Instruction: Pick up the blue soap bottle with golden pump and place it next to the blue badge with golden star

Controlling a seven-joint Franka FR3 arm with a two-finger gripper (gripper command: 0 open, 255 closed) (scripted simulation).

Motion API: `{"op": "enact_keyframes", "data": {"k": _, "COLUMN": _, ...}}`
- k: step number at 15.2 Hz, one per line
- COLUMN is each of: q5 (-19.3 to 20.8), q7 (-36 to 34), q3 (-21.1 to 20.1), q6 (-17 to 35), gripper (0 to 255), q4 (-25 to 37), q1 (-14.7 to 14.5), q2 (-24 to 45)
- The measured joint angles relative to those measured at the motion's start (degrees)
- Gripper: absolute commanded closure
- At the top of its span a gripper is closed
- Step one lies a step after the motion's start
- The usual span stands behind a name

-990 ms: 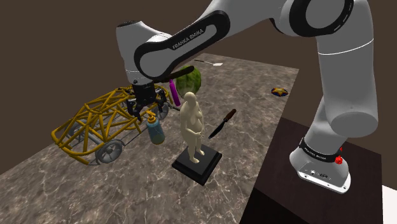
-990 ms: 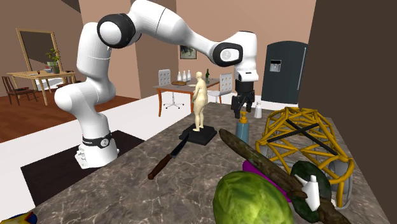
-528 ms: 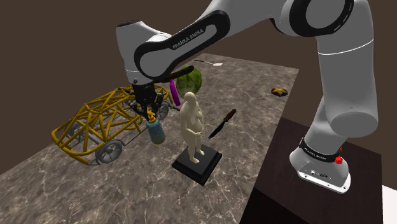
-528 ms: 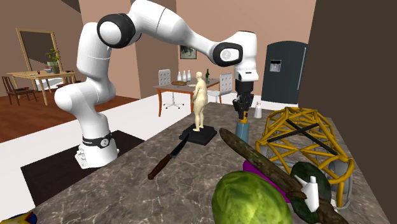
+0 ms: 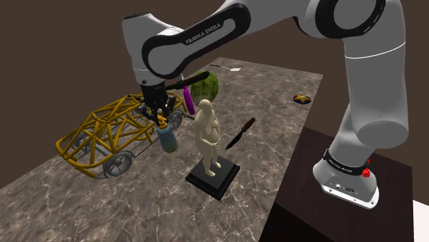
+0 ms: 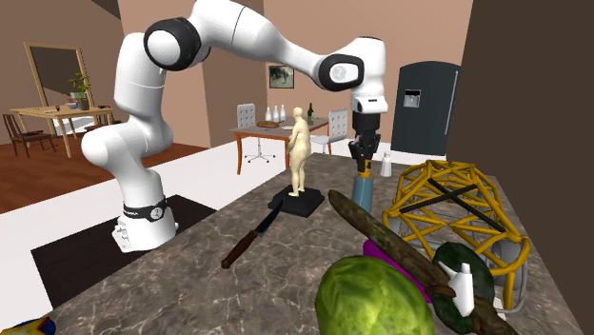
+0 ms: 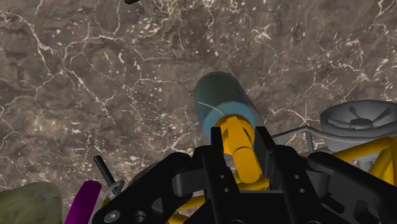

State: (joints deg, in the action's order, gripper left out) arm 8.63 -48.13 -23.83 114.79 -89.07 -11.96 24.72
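Black end effector clamped on the golden pump of the blue cylindrical soap bottle, which is upright with its pump up and long axis vertical, between a yellow wire-frame car and a beige figurine on the dark marbled counter. Held by its narrow pump alone, the bottle could swing, slip free or clip the figurine.
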Motion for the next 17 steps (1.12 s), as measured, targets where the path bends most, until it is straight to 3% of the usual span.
{"op": "enact_keyframes", "data": {"k": 14, "q5": -0.8, "q7": 0.4, "q3": -0.5, "q6": -9.9, "gripper": 255, "q4": 8.7, "q1": -0.5, "q2": -1.4}}
{"op": "enact_keyframes", "data": {"k": 17, "q5": -1.9, "q7": 1.6, "q3": -0.6, "q6": -10.1, "gripper": 255, "q4": 6.3, "q1": 0.9, "q2": -4.2}}
